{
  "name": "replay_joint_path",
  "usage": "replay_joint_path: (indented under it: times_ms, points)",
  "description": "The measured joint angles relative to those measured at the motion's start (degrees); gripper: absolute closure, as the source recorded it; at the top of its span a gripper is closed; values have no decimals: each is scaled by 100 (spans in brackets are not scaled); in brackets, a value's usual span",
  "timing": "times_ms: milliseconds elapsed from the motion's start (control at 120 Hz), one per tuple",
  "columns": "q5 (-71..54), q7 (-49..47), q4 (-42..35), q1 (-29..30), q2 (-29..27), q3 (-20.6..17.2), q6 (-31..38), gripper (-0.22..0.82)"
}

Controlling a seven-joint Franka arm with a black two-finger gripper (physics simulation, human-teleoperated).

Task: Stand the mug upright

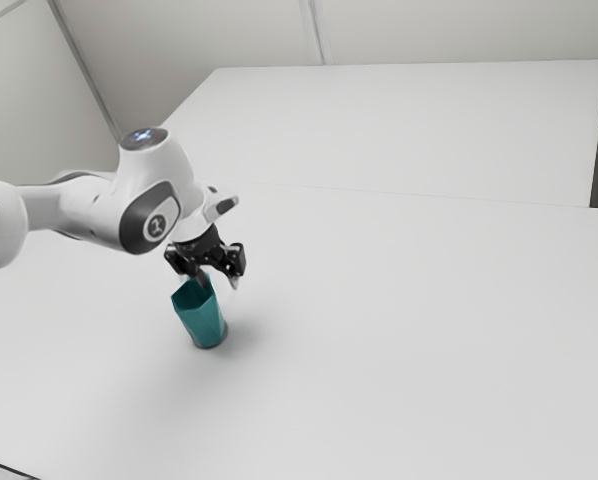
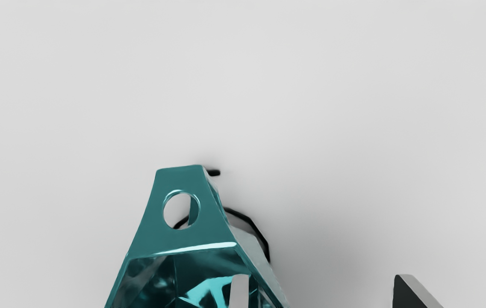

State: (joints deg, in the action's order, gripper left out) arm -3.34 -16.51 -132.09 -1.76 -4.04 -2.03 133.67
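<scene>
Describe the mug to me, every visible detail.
The mug is teal, faceted and glossy, metallic or glassy by its look, tapering from a wide, angular mouth to a narrower, dark-edged base. A flat tab with a round hole juts from its rim. It stands mouth up on the table; any slight lean is hard to judge. One finger of the open gripper overlaps its mouth; contact is unclear.
</scene>
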Motion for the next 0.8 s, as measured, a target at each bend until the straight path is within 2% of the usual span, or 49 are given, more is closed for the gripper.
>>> replay_joint_path:
  times_ms: [133, 292, 575, 800]
  points:
    - [31, -42, 269, -36, -79, -28, -94, 17]
    - [48, -52, 932, -36, -71, -41, -667, 9]
    - [248, 304, 2635, -27, 320, -44, -2309, 4]
    - [288, 753, 3496, -20, 498, -36, -3144, 3]
